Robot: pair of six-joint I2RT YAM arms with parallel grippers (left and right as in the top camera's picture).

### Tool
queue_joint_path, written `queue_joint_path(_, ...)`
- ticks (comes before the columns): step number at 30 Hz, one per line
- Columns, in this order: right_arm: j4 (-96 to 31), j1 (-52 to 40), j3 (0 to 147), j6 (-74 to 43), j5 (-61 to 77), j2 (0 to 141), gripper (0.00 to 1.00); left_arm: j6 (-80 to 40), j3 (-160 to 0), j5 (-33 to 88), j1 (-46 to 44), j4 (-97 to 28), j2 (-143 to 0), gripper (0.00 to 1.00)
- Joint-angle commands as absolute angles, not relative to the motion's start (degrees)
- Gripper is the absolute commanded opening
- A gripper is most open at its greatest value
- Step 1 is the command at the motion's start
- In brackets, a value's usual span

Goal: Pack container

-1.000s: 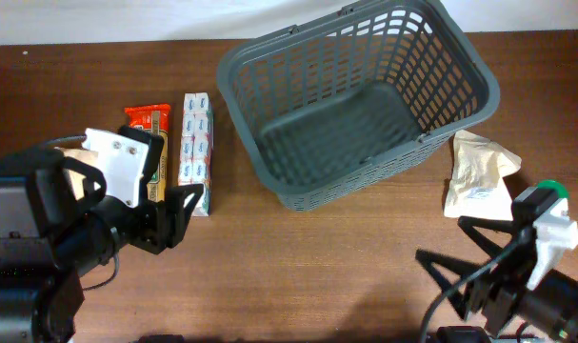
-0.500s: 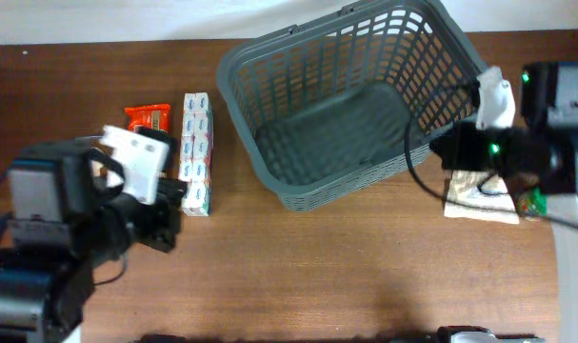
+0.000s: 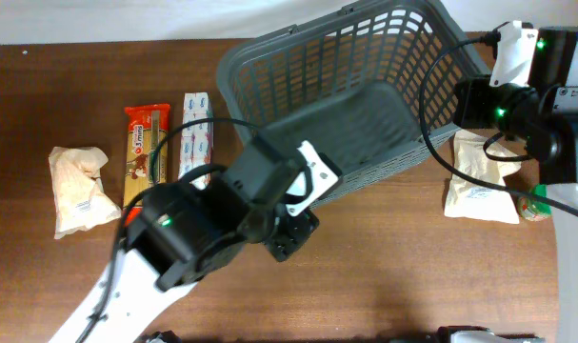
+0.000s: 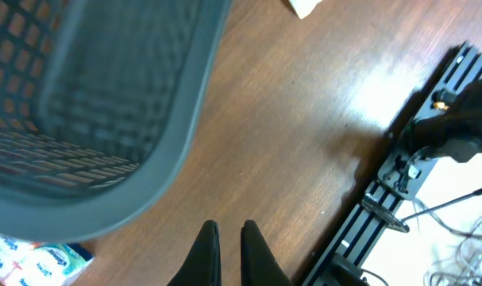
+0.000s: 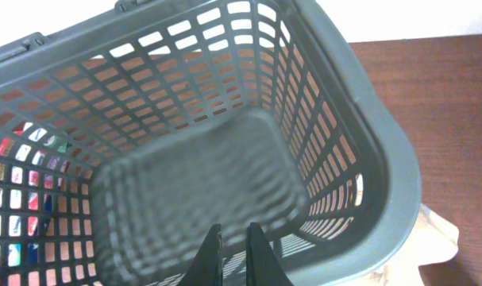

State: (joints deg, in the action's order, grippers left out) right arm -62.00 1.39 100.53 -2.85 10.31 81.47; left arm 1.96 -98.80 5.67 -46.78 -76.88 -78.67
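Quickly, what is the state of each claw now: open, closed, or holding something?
Left claw: closed, holding nothing.
Right claw: closed, holding nothing.

A dark brown wood-grain bench (image 3: 412, 286) fills the scene. Beyond its far edge runs a plain white strip (image 3: 98, 19). In the left wrist view, bright glare (image 4: 383, 83) lies on the wood, and a black metal rail (image 4: 399, 199) with loose cables (image 4: 455, 206) borders one edge.

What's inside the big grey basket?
Nothing visible: the floor of the large dark grey plastic lattice basket looks bare. In the overhead view, the left arm covers one near corner.
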Motion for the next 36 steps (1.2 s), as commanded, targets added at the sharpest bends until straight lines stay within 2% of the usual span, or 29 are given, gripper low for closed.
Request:
queue_joint_path(1, -61.65, 1.13, 101.69, -1.93, 8.71, 83.74, 0.04, 1.13, -100.03, 4.45, -49.01, -75.61, -82.94, 0.02)
queue_joint_path(10, -59.31, 1.17, 101.69, -1.96, 8.32, 92.07, 0.04, 3.31, -100.03, 4.1, -49.84, -74.94, -89.27, 0.02)
queue_joint_path(22, -65.3, 1.19, 101.69, -1.93, 6.57, 95.04, 0.04, 3.46, -100.01, -7.44, -49.56, -75.88, -93.71, 0.02)
queue_joint_path(36, -69.69, 1.13, 101.69, -1.69, 7.05, 94.87, 0.04, 3.46, -100.01, -9.58, -39.35, -75.26, -94.91, 0.02)
